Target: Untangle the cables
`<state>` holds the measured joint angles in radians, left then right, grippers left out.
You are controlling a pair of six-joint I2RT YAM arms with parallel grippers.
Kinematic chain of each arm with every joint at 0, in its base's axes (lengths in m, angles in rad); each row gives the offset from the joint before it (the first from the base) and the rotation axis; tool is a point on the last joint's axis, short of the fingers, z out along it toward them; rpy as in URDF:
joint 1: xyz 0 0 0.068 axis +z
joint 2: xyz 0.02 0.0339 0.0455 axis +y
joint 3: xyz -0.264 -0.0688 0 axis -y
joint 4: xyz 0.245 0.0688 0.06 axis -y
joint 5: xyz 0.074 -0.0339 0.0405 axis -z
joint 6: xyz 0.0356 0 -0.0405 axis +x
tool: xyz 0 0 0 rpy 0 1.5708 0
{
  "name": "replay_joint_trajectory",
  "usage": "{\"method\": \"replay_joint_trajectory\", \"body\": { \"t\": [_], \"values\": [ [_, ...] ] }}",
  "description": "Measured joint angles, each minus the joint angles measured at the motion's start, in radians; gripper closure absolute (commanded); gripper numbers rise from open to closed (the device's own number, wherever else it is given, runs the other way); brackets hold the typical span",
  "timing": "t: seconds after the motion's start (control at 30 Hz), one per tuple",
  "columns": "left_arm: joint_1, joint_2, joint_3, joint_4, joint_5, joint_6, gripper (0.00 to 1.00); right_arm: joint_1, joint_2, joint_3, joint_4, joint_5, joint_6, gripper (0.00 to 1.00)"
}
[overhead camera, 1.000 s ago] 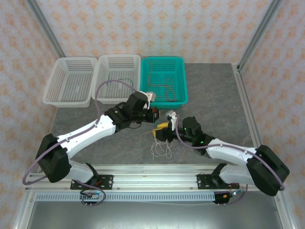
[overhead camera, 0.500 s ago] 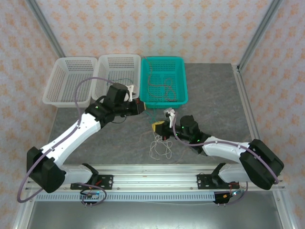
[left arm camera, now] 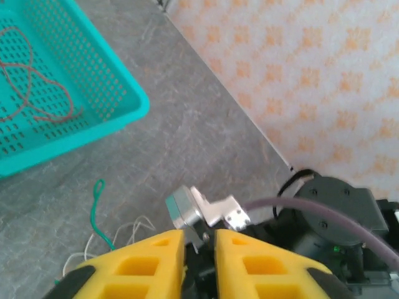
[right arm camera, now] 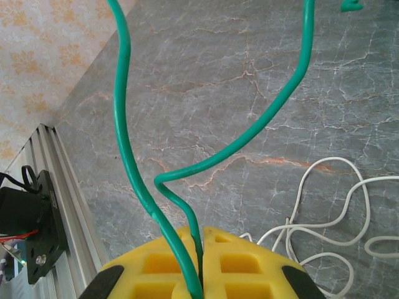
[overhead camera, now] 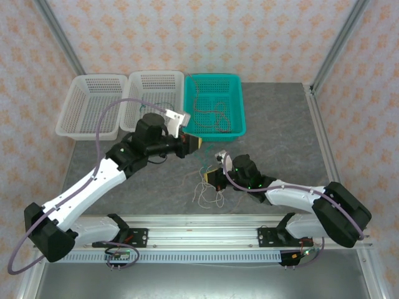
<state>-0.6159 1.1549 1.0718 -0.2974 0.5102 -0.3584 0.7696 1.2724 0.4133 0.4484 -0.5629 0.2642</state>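
Note:
My right gripper (right arm camera: 201, 240) (overhead camera: 212, 178) is shut on the green cable (right arm camera: 124, 124), which rises in two curved strands from between its yellow fingers. Beside it the white cable (right arm camera: 330, 205) (overhead camera: 209, 194) lies in loose loops on the grey table. My left gripper (overhead camera: 191, 142) (left arm camera: 199, 235) hovers to the upper left of the right one, its jaws a narrow gap apart with nothing between them. In the left wrist view the green cable's looped end (left arm camera: 95, 208) and the white cable (left arm camera: 128, 232) lie on the table. A reddish-brown cable (overhead camera: 212, 112) (left arm camera: 37, 93) rests in the teal basket (overhead camera: 215, 77).
Two white baskets (overhead camera: 92, 78) (overhead camera: 156, 75) stand left of the teal one along the back of the table. A metal rail (overhead camera: 199, 221) runs along the near edge. Frame posts rise at the back corners. The right arm's wrist camera bracket (left arm camera: 209, 210) sits just beyond my left fingertips.
The right gripper has closed on the green cable and dropped slightly toward the near edge. The left arm pulled back from the right gripper, and its jaws have parted a little.

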Motion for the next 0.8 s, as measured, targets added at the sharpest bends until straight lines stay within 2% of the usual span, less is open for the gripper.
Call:
{"method": "replay_joint_trajectory", "body": {
  "t": [0.07,0.17,0.37,0.57,0.63,0.8],
  "values": [
    [0.011,-0.008,-0.004,-0.045,-0.074,0.014,0.60,0.000,0.000,0.000,0.000,-0.021,-0.015,1.00],
    [0.047,0.006,-0.002,-0.097,-0.130,0.006,0.45,0.000,0.000,0.006,-0.021,-0.061,-0.055,1.00],
    [0.060,0.229,0.109,-0.173,-0.098,-0.049,0.42,0.000,-0.024,0.029,-0.107,-0.127,-0.167,1.00],
    [0.073,0.410,0.112,-0.140,0.016,-0.186,0.43,0.000,-0.120,0.029,-0.150,-0.145,-0.233,1.00],
    [0.075,0.432,0.099,-0.095,0.070,-0.225,0.53,0.000,-0.138,0.029,-0.154,-0.141,-0.245,1.00],
    [0.074,0.441,0.085,-0.010,0.161,-0.287,0.98,0.000,-0.142,0.028,-0.161,-0.130,-0.263,1.00]
  ]
}}
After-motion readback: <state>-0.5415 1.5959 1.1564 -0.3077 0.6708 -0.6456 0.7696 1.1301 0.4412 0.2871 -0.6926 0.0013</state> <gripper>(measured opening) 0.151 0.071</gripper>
